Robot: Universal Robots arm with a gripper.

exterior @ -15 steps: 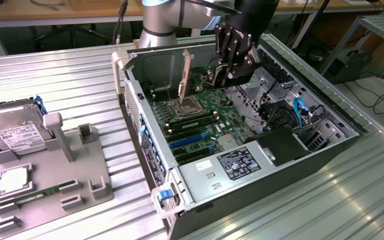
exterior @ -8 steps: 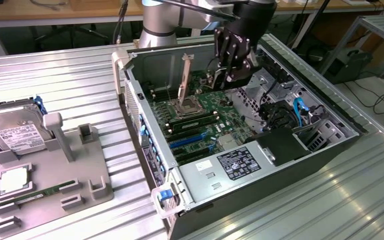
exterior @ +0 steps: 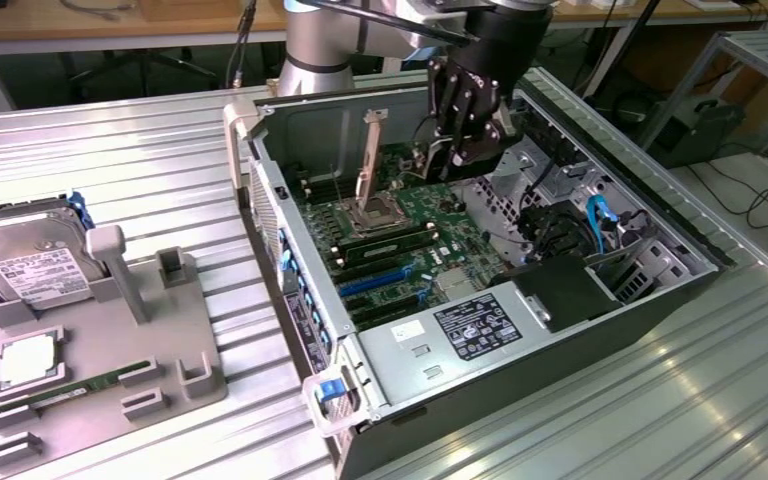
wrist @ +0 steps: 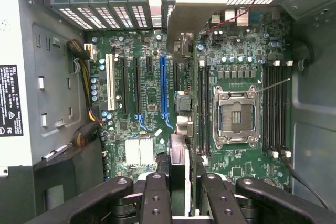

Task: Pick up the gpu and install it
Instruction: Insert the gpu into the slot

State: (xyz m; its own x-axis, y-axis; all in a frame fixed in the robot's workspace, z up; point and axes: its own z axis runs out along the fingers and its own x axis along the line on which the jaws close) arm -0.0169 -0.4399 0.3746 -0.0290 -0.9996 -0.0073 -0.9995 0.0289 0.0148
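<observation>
1. Exterior view: an open desktop computer case (exterior: pixel 398 390) lies on its side on a ribbed metal table (exterior: pixel 117 160), its green motherboard (exterior: pixel 411 235) facing up. The robot arm (exterior: pixel 317 45) reaches down from the back of the scene, and its black gripper (exterior: pixel 462 150) hangs inside the case, above the motherboard's far end. Between the fingers a thin upright piece with a silvery metal part shows; it appears to be the gpu (exterior: pixel 435 155), held edge-on, though little of it is visible here. The CPU socket (exterior: pixel 373 212) sits open with its lever raised. The power supply (exterior: pixel 471 330), with a dark label, fills the case's near corner.

2. Still in the exterior view: at the exterior view's left, a grey parts holder (exterior: pixel 104 350) rests on the table. A silver hard drive (exterior: pixel 31 265) with a white label leans at its far end, and a narrow green memory stick (exterior: pixel 84 385) lies in a slot near its front.

3. Wrist view: the camera looks down past the black fingers (wrist: pixel 157 192) onto the motherboard (wrist: pixel 236 66). The jaws are closed narrowly on the gpu (wrist: pixel 181 77), seen edge-on as a thin card running straight away from the gripper (wrist: pixel 178 192), with its silver metal bracket at the far end. The card hangs above the board, between the blue expansion slot (wrist: pixel 163 85) and the open CPU socket (wrist: pixel 236 116). Whether it touches the board cannot be told.
</observation>
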